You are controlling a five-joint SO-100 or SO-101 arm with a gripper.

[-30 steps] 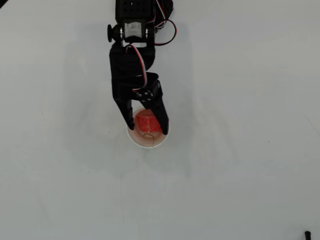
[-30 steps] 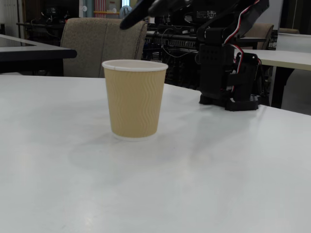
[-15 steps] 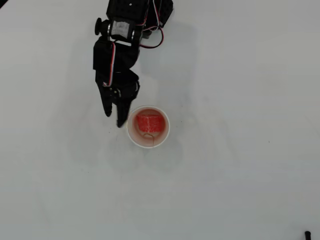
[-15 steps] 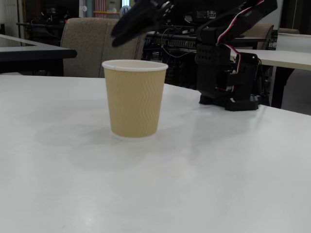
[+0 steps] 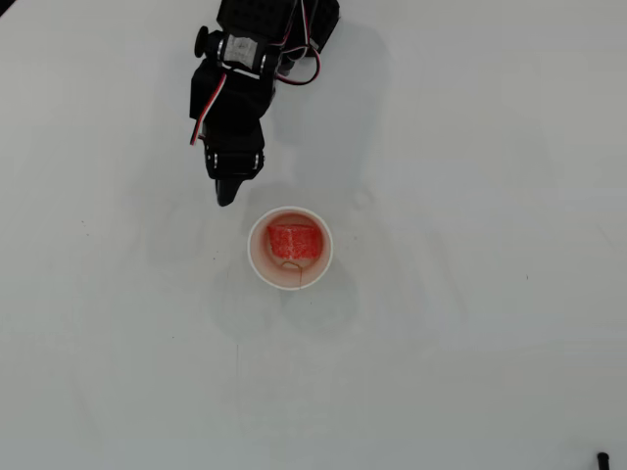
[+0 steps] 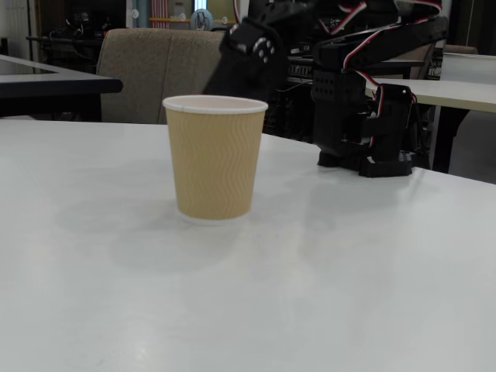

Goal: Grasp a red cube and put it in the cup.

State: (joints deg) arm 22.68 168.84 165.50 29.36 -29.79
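The cup (image 5: 257,257) stands upright in the middle of the white table; in the fixed view it is tan and ribbed outside with a white rim (image 6: 213,159). The red cube (image 5: 294,241) lies inside the cup, at its bottom; the fixed view hides it behind the cup wall. My black gripper (image 5: 227,193) is just up and left of the cup in the overhead view, apart from it, pointing down at the table. Its jaws look closed together with nothing between them. In the fixed view its fingertips are hidden behind the cup.
The arm's base (image 6: 372,132) stands behind the cup to the right in the fixed view. A padded chair (image 6: 147,70) and other tables stand beyond the table's far edge. A small black object (image 5: 602,458) sits at the overhead view's bottom right corner.
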